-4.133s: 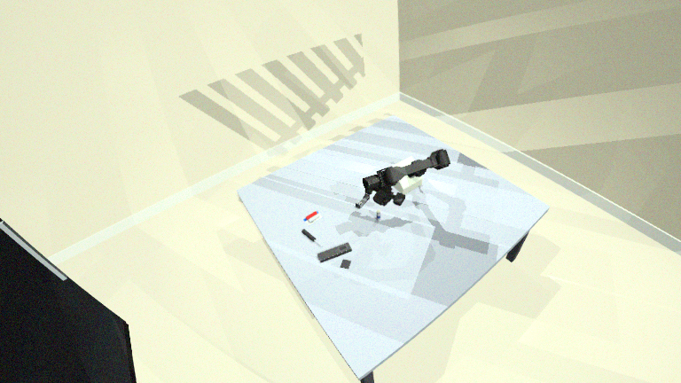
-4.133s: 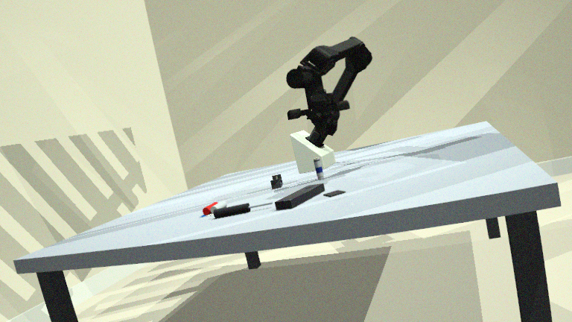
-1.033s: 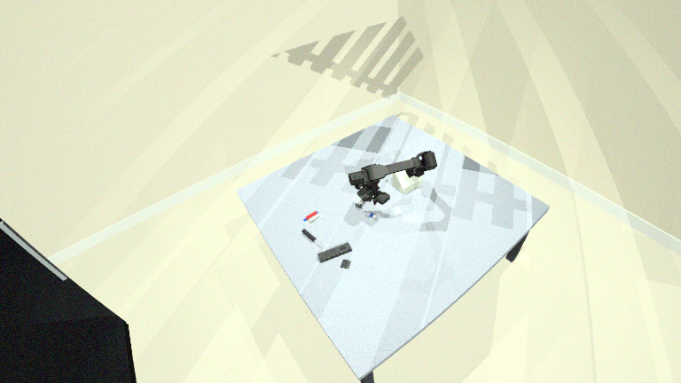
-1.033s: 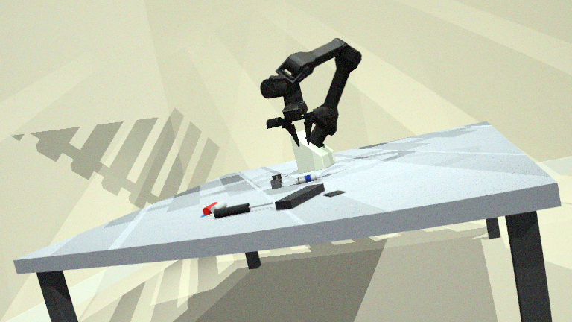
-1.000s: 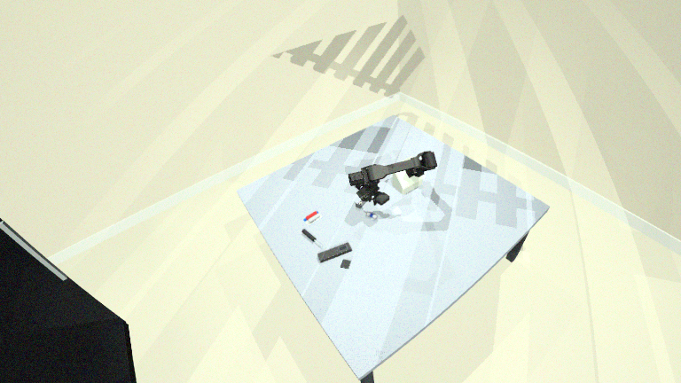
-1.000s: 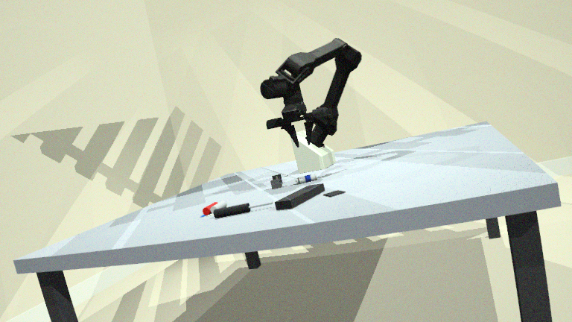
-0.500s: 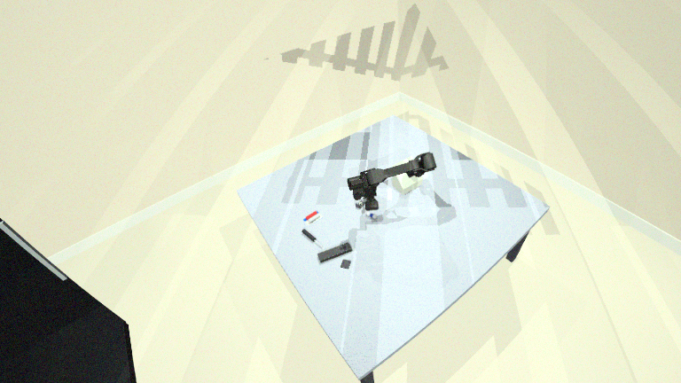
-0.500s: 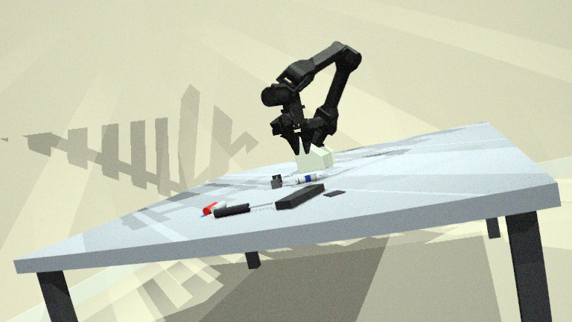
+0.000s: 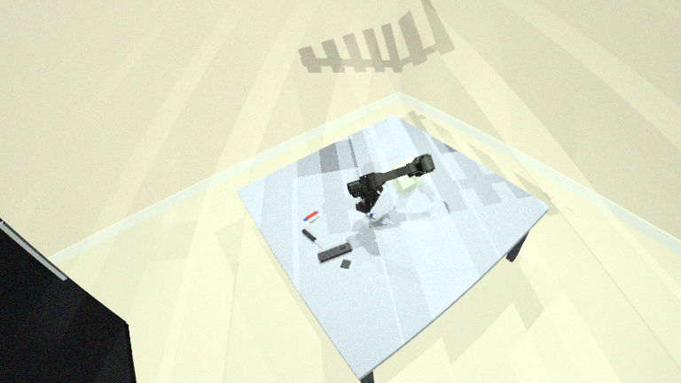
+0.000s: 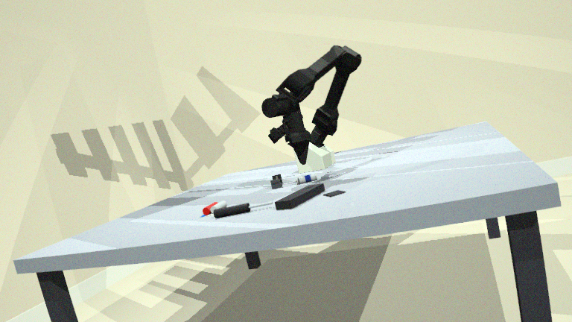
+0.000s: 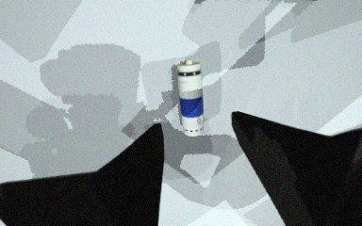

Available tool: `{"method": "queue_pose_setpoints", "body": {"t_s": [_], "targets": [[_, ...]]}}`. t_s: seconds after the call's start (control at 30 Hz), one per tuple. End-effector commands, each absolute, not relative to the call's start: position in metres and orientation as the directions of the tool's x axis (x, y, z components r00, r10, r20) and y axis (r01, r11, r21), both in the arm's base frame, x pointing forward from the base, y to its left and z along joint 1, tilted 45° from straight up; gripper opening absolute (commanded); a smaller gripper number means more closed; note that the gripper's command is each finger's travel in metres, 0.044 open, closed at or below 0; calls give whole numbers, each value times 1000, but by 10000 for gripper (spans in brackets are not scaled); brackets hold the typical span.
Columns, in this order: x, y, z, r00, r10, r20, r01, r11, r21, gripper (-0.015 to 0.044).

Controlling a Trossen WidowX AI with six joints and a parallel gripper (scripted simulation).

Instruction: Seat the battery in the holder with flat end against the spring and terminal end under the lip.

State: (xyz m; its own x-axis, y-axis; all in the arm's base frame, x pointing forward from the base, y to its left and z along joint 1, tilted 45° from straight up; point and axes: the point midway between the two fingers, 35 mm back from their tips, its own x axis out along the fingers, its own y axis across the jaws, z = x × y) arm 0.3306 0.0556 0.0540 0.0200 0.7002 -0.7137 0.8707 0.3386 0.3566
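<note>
The battery [image 9: 372, 216] [image 10: 307, 179] [image 11: 191, 101], white with a blue band, lies on its side on the table, outside the holder. In the wrist view its terminal nub points to the top and its flat end toward the fingers. The small dark holder [image 10: 275, 182] stands left of the battery in the exterior view; the arm seems to hide it in the top view. My gripper [image 10: 303, 162] [image 11: 196, 123] is partly open and empty, above the battery. In the wrist view the battery's lower end shows between the two fingertips, with space on both sides.
A long dark block [image 9: 334, 252] [image 10: 299, 197] and a thin dark square [image 9: 346, 263] [image 10: 334, 193] lie on the table. A screwdriver [image 9: 309, 235] [image 10: 232, 210] lies near a red cylinder [image 9: 311, 215] [image 10: 208, 208] and a white one. A pale block [image 9: 407, 185] [image 10: 316, 161] stands by the arm's base.
</note>
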Motion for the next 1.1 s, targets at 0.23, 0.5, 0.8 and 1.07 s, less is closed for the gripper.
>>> {"method": "queue_pose_setpoints", "body": {"t_s": [0.23,0.5,0.8,1.07], "targets": [[329,62,46,11,704,-710,890,316,328,223],[329,71,37,10,704,-710,889,319,328,223],[330,81,27,11,705,-709,890,316,328,223],[329,91,18,12,706,-708,892,313,327,223]]}}
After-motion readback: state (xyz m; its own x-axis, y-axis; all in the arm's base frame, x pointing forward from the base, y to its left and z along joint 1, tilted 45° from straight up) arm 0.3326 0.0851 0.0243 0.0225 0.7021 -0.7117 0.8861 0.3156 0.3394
